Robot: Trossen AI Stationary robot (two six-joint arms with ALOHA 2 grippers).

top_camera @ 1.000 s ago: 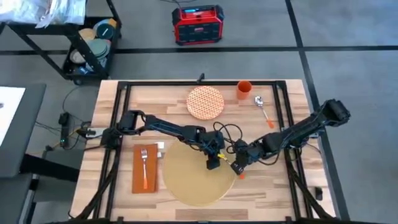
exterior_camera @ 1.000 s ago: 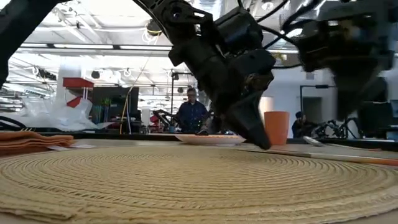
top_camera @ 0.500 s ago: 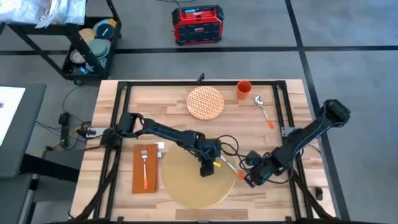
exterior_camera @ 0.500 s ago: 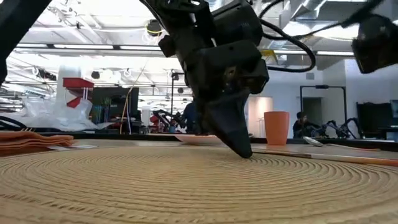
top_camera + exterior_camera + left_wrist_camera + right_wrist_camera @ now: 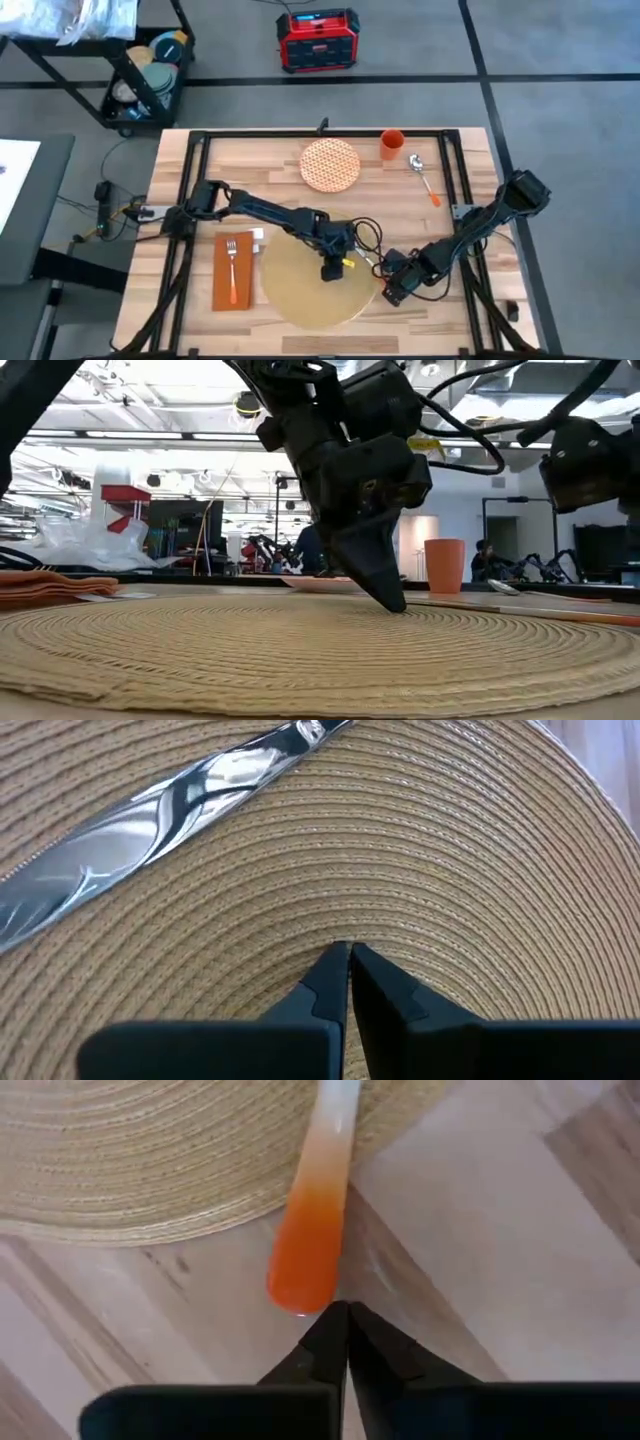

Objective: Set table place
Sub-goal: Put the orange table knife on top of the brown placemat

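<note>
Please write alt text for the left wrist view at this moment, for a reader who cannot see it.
The left gripper, its two dark fingers shut together, points down at the large round tan woven placemat that fills the view. A shiny silver knife blade lies slantwise across the placemat beyond the fingertips, apart from them.

Right tool [image 5: 347, 1318], fingers together, just beside an orange handle [image 5: 312, 1230] lying across mat [image 5: 150, 1170] and worktop [image 5: 480, 1250]

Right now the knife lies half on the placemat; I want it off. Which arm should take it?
Right: the right claw sits shut just short of the knife's orange handle. The left claw, shut, rests on the placemat beside the blade.
</note>
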